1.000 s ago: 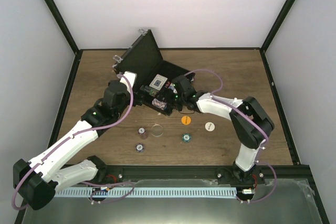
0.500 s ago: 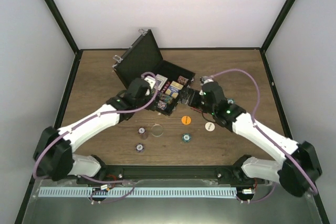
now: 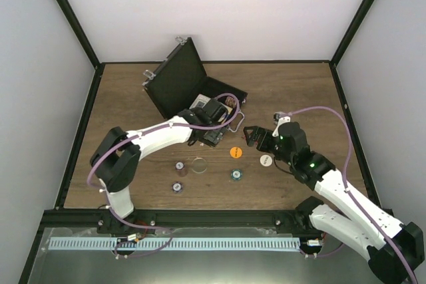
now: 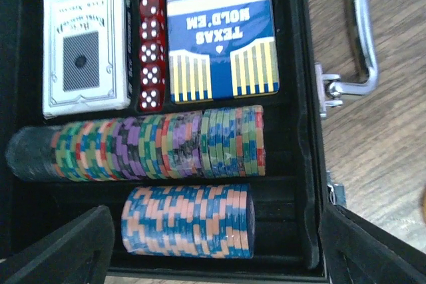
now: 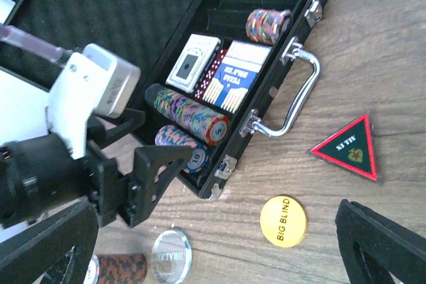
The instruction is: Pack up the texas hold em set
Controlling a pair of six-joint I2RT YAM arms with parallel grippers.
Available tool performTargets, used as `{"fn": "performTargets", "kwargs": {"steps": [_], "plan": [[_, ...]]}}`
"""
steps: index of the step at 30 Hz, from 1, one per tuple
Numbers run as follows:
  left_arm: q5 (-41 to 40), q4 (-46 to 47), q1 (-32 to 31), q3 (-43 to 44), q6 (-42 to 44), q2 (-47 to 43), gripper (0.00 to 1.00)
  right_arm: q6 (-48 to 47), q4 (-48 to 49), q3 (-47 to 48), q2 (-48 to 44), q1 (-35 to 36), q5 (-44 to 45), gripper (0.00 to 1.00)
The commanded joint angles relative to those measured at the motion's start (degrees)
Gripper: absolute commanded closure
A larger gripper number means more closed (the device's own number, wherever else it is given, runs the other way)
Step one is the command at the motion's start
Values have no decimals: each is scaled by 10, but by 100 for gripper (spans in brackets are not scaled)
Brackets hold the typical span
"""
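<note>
Black briefcase (image 3: 174, 84), multicoloured striped chips (image 4: 140, 147)

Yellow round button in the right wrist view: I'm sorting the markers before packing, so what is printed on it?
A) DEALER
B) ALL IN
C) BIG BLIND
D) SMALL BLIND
C: the yellow round button, lying on the table outside the briefcase, reads BIG BLIND. DEALER is on the clear disc, and ALL IN is on the triangular marker.

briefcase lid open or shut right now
Open: the briefcase lid stands raised, and card decks, dice and poker chips show inside.
</note>
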Motion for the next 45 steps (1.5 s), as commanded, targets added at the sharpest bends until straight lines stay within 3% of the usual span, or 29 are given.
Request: {"fn": "performTargets", "kwargs": {"steps": [1, 10, 15, 22, 30, 39, 45], "plan": [[-29, -46, 1, 37, 1, 41, 18, 13, 9, -4, 2, -1, -36, 0], [-49, -63, 0, 54, 0, 80, 52, 23, 13, -8, 27, -1, -44, 0], [-50, -61, 1, 49, 0, 84, 59, 27, 23, -9, 47, -1, -52, 0], [-59, -72, -1, 46, 1, 92, 65, 30, 28, -3, 72, -1, -65, 0], [-36, -52, -26, 29, 28, 77, 57, 30, 38, 3, 96, -2, -80, 0], [-115, -64, -34, 32, 26, 96, 59, 32, 39, 4, 103, -2, -86, 0], [-127, -62, -21, 28, 35, 104, 63, 34, 33, 2, 100, -1, -86, 0]]}}
